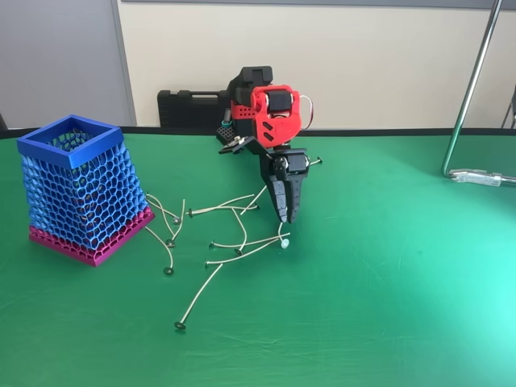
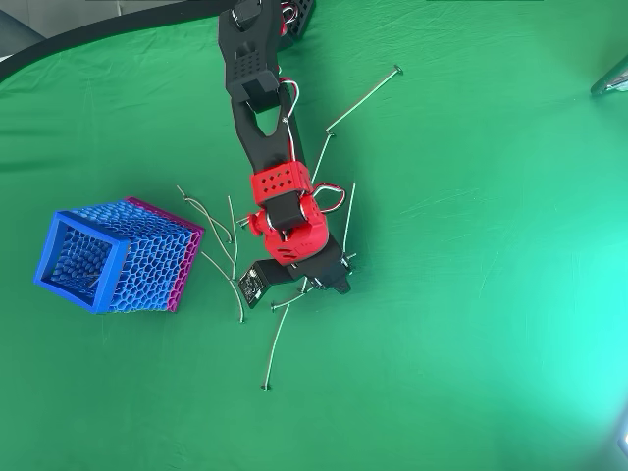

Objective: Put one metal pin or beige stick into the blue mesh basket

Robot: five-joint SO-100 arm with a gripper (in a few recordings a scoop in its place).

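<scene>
The blue mesh basket (image 1: 76, 189) stands at the left of the green table, with a solid blue rim and a pink base band; it is also in the overhead view (image 2: 118, 257). My gripper (image 1: 286, 218) points down at a slant over a scatter of beige sticks, its black fingers (image 1: 284, 193) apart. A thin beige stick (image 1: 282, 234) runs from the fingertips down to a small pale round head near the cloth, but the gripper is slightly open. From overhead, the fingers show below the red wrist (image 2: 292, 235).
Several other beige sticks with dark disc heads (image 1: 201, 290) lie between the basket and the gripper, some close to the basket's base. One more stick (image 2: 363, 98) lies behind the arm. A metal stand (image 1: 468, 105) rises at the right. The front right has free cloth.
</scene>
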